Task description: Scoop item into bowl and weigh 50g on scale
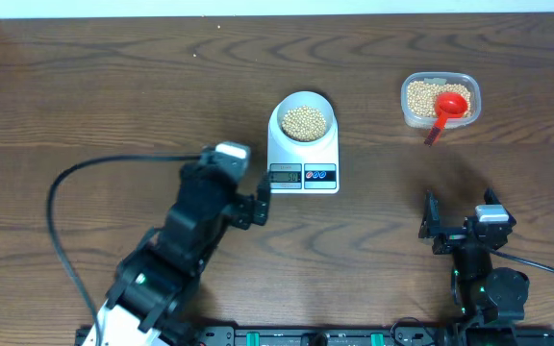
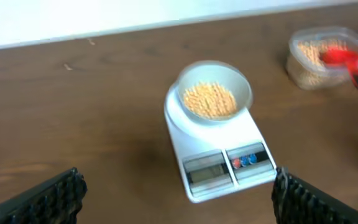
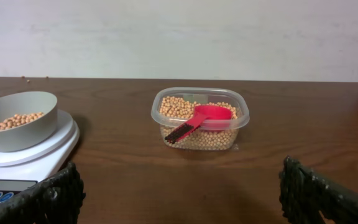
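beans [image 1: 303,121]: heaped in the bowl [image 1: 303,96] on the scale [image 1: 303,165]
left claw [image 1: 261,202]: wide open, empty, just beside the scale
display: unreadable; probably check it, then top up in small scoops
tub [image 1: 407,104]: more beans, red scoop [image 1: 450,104] resting inside
right claw [image 1: 458,216]: wide open, empty, short of the tub

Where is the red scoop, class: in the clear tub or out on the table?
In the tub: the red scoop rests on the beans, its handle over the rim.
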Robot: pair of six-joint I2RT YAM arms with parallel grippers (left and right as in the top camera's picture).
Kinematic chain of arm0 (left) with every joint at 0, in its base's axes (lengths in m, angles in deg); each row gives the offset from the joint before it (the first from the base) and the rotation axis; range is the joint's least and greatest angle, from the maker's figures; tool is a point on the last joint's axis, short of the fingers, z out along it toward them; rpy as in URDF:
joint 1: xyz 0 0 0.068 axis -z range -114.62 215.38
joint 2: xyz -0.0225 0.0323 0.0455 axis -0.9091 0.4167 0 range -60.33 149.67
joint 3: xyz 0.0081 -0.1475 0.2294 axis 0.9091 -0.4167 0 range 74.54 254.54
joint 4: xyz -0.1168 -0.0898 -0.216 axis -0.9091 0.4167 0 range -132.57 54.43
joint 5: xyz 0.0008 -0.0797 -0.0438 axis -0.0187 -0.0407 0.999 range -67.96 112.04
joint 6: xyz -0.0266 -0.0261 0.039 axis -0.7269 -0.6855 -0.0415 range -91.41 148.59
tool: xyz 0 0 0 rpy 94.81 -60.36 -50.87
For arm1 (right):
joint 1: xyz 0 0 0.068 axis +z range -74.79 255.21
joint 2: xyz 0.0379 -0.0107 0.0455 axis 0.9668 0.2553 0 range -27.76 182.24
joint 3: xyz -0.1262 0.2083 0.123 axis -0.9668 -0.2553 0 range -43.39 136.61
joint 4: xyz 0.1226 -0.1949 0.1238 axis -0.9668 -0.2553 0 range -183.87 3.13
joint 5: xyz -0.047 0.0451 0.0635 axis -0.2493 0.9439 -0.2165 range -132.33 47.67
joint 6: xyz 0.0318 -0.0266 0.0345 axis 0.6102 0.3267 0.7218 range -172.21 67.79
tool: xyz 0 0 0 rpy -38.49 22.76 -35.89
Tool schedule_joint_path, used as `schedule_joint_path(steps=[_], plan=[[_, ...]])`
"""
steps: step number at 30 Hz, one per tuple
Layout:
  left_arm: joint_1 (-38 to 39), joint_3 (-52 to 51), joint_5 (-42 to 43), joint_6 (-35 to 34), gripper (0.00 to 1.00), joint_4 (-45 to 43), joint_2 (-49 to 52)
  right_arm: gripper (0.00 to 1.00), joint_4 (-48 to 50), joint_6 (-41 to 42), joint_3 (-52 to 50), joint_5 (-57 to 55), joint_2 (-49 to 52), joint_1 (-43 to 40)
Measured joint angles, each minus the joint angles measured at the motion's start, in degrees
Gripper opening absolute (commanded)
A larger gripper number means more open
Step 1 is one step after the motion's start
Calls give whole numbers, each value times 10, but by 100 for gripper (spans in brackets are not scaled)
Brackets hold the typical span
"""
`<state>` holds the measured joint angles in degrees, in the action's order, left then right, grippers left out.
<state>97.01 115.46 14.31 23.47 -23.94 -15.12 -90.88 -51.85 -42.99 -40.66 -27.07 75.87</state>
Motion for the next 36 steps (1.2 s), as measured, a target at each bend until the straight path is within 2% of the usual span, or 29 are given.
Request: schedule_joint_path(steps=[12, 30, 36], plan=[[-116, -205, -12, 0, 98, -160, -224, 99, 0, 0, 0, 0, 0, 0], [-314, -357, -13, 33, 98, -176, -429, 99, 0, 0, 0, 0, 0, 0], [-335, -386, -13, 39, 98, -195, -446, 99, 0, 0, 0, 0, 0, 0]])
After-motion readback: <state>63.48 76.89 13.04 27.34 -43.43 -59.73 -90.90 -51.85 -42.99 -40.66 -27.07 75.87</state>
